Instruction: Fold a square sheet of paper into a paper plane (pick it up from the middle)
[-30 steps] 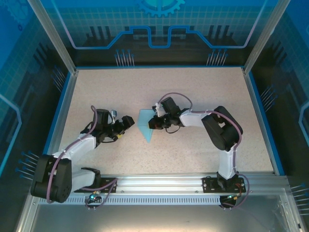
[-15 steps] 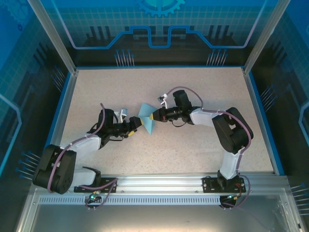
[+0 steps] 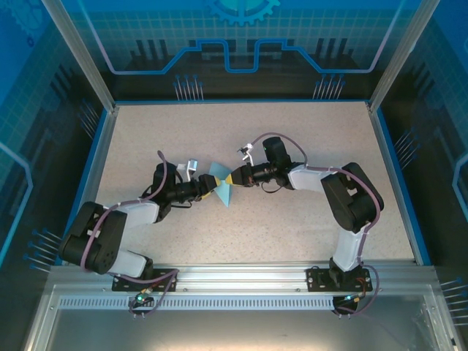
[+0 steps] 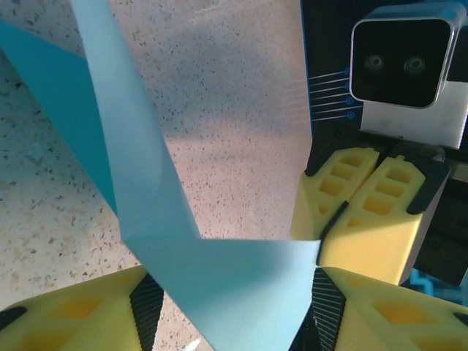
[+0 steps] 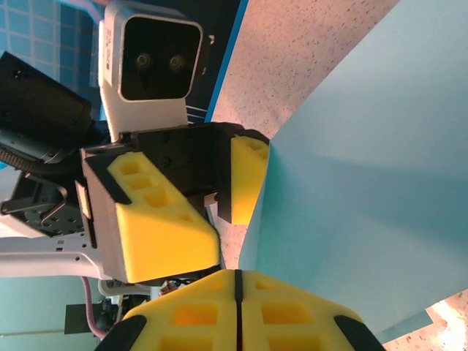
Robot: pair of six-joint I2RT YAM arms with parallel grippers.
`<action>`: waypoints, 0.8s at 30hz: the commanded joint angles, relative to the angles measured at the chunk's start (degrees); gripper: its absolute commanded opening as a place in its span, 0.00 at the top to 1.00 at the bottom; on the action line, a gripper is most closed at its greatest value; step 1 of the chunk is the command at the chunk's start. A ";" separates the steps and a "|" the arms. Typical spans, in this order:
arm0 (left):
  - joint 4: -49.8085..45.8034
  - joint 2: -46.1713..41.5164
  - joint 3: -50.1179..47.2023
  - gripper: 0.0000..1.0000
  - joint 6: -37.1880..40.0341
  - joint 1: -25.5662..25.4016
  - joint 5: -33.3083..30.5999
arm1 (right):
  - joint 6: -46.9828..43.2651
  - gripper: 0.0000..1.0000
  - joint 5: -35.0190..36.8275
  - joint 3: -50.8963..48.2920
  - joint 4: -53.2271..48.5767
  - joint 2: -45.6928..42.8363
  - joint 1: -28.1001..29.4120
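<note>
Holding the paper (image 3: 221, 191) over the middle of the table (image 3: 307, 131), my right gripper (image 3: 232, 178) is clamped on its right corner, while my left gripper (image 3: 207, 187) stands half open astride the left edge. If those jaws shut crooked or the arms pull apart, I'd expect a crumple or tear. Its long axis runs far-to-near, tip toward the near edge.

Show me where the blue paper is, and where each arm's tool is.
light blue paper (image 4: 135, 146): left wrist view, on its long folded flap.
left tool (image 4: 230, 281): left wrist view, midway between its yellow fingertips.
right tool (image 4: 326, 235): left wrist view, where its closed fingertips meet.
</note>
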 commanded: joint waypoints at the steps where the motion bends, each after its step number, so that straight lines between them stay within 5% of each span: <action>1: 5.18 1.58 -0.19 0.50 -1.31 -0.68 1.70 | 0.70 0.94 -2.04 -0.28 0.95 -0.02 -0.98; 14: 6.53 2.95 -0.82 0.86 -0.79 -1.12 -0.01 | -1.14 0.89 -1.64 0.30 -2.54 1.48 -1.02; 24: -0.35 3.34 0.08 0.96 0.16 -1.11 -3.82 | -5.28 0.48 11.73 -3.05 -10.62 -4.58 -1.53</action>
